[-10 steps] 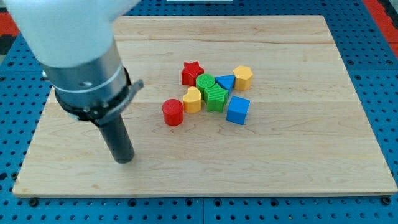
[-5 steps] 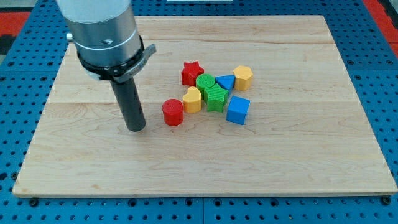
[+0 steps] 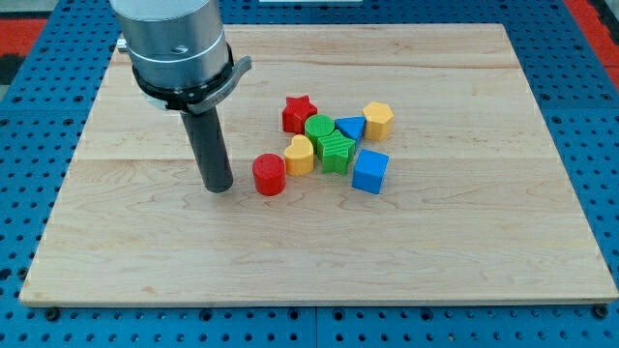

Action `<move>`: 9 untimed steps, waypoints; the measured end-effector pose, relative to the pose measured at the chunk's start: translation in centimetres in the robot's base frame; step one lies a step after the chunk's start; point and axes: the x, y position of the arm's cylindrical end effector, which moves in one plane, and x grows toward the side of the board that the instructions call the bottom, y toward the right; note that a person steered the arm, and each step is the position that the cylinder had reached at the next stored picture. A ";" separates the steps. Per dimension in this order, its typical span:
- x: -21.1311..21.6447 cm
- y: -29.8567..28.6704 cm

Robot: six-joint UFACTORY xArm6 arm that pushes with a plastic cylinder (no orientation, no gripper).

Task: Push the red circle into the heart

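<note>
Red circle [image 3: 269, 175] unmoved; my tip [image 3: 220, 188] nearer.

The pale wooden counter [image 3: 464, 251] sits on a blue pegboard [image 3: 600, 106], grain running across the view. On it, a tight cluster right of centre: red star [image 3: 299, 112] at the top, green cylinder [image 3: 320, 129] just below it, blue triangle [image 3: 351, 128] beside that, yellow hexagon [image 3: 377, 120] on the view's right. Under them the green star-like block [image 3: 337, 152] presses against the yellow heart [image 3: 300, 155], and the blue cube [image 3: 369, 171] sits at the lower right. The red circle [image 3: 269, 175] is touching or nearly touching the heart's lower left. My tip [image 3: 220, 188] rests on the counter just left of the red circle, a small gap between them.
</note>
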 end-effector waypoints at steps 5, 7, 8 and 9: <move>-0.1 2.6; -0.6 2.6; -0.9 2.6; -0.9 2.6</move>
